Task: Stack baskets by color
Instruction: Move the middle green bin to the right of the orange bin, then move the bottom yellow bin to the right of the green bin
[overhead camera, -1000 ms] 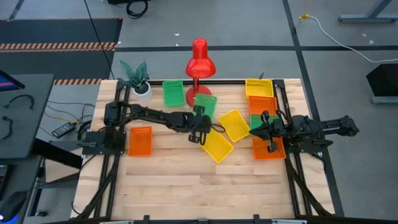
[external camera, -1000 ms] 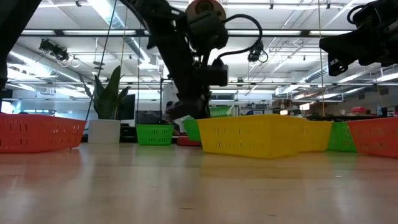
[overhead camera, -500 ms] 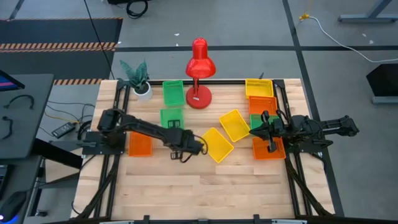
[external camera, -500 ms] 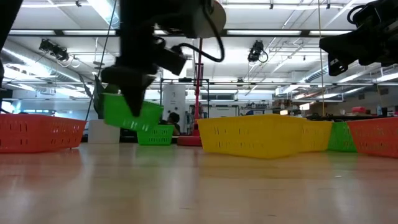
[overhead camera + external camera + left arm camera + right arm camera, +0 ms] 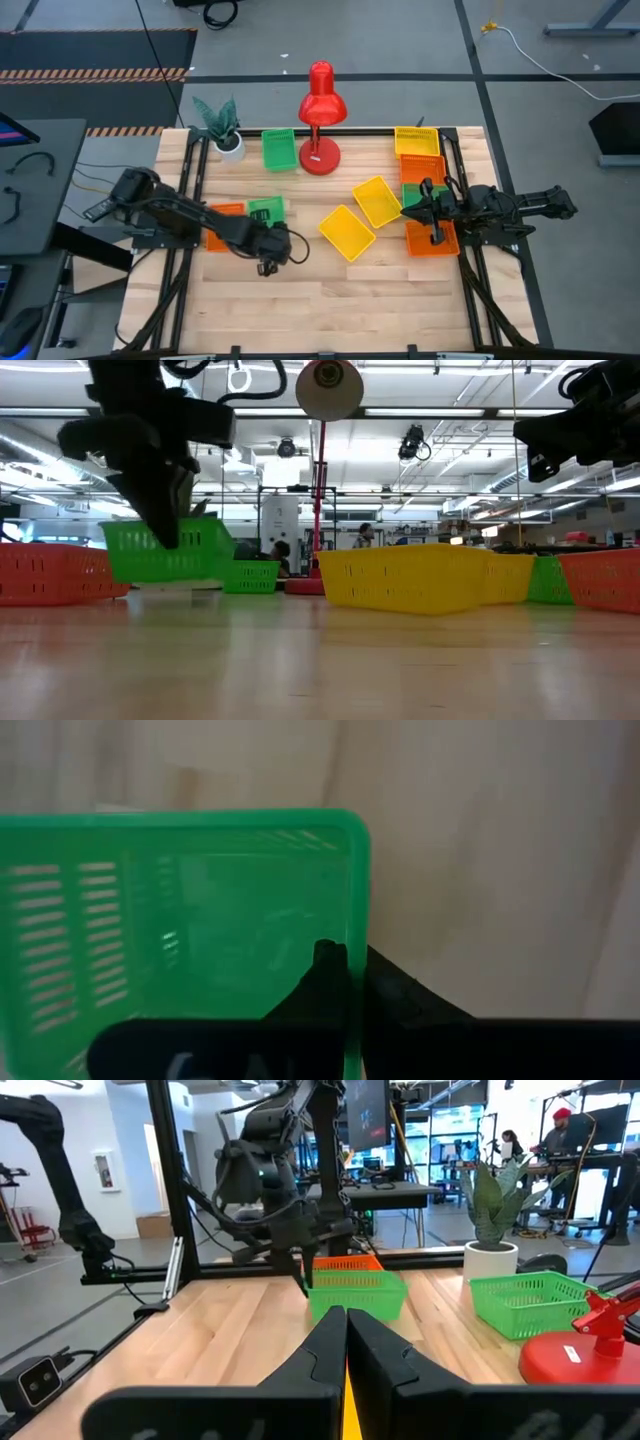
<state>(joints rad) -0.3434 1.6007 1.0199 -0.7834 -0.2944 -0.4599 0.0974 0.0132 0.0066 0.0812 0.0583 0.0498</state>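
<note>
One green basket (image 5: 265,211), clamped by its rim in the left gripper (image 5: 268,240), has moved from beside the lamp (image 5: 321,100) to beside the orange basket (image 5: 224,224); the right gripper (image 5: 432,208) stays closed, empty, above the right-side baskets.

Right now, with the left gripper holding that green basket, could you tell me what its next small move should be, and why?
Probably lower it to the table and let go: the left gripper grips a green basket by its rim, raised beside an orange basket.

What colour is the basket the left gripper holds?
Green: a plastic mesh basket, clearest in the left wrist view.
</note>
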